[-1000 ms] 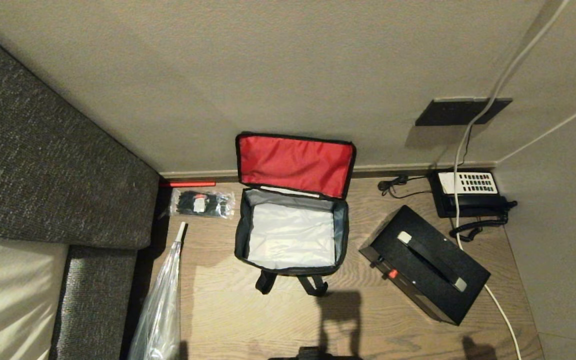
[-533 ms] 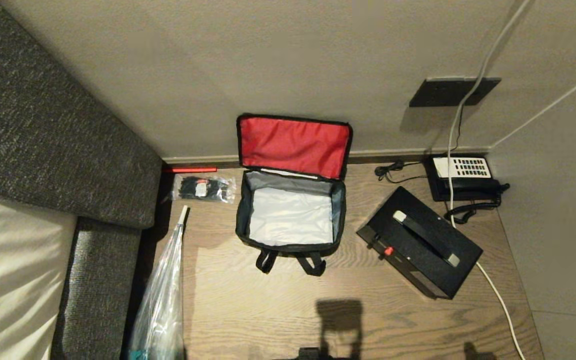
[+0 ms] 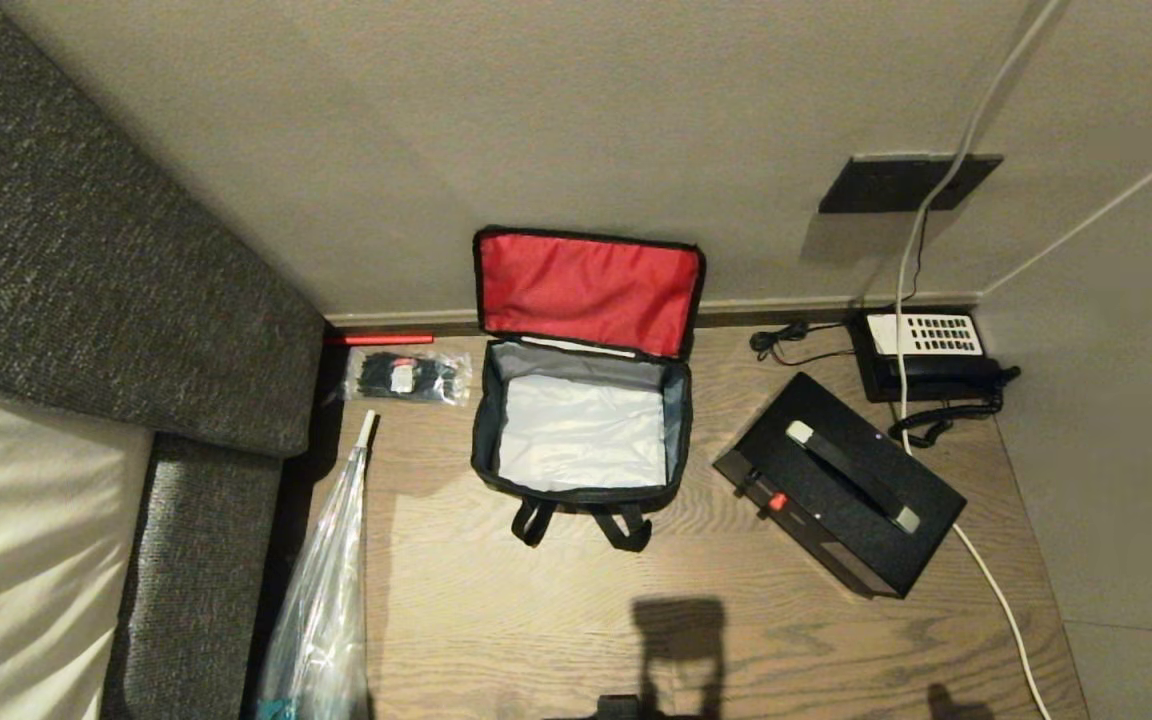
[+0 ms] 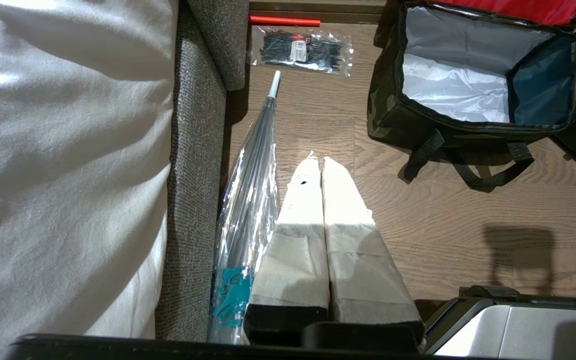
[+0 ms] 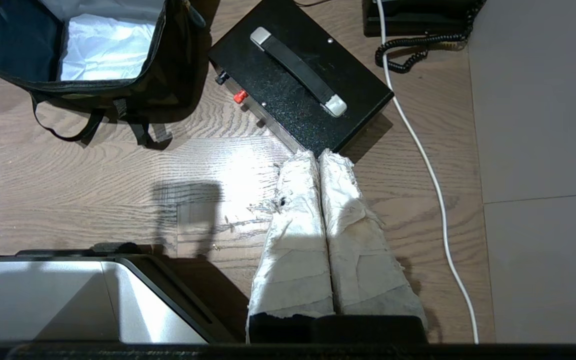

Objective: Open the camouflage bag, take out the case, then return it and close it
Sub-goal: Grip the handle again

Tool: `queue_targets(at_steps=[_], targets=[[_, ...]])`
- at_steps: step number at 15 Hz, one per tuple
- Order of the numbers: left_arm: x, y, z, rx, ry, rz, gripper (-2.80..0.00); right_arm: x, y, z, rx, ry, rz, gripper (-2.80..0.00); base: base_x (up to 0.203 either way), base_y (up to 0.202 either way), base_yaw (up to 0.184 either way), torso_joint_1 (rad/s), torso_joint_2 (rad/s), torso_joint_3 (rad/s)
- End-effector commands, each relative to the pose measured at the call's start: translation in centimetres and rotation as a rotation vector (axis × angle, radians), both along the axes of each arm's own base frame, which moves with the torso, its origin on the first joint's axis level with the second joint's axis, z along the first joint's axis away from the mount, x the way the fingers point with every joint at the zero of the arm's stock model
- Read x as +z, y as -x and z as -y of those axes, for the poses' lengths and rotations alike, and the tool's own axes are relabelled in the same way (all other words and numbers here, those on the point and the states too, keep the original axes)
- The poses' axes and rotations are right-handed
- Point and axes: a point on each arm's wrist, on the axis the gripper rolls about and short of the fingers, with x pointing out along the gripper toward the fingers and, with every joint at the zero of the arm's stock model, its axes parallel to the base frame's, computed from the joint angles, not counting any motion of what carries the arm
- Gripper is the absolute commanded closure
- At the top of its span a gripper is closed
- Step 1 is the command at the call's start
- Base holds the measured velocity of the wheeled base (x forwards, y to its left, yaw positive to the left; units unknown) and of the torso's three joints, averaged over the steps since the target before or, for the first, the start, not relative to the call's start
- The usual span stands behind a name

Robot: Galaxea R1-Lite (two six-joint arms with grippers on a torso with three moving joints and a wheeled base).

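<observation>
Open bag on the floor against the wall, case out beside it

The camouflage bag (image 3: 576,490) stands mid-floor, lid leaning back on the wall; the case (image 3: 839,482) lies on the floor just right of it; the telephone (image 3: 926,355) sits behind the case; the packet of ties (image 3: 408,377) lies left of the bag, the sofa (image 3: 116,290) further left.

Head cam high, looking down. Wrist cams look down past each shut end effector: left end effector (image 4: 322,161), right end effector (image 5: 317,156). All share camouflage bag (image 3: 576,490).
</observation>
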Motion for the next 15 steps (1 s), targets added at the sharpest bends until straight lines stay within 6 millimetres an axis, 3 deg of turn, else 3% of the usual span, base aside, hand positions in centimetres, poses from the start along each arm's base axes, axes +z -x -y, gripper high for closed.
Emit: queue_targets(at_steps=[1,15], targets=[[-0.09,-0.01,0.0,0.001,0.001,-0.001,0.0,0.0,-0.02,0.0,0.001,0.0,-0.003,0.0,0.0,0.0,0.0,0.0,0.0,0.0],[-0.09,-0.01,0.0,0.001,0.0,-0.001,0.0,0.03,-0.05,0.0,0.004,0.014,0.0,0.0,0.0,0.0,0.0,0.0,0.0,0.0]])
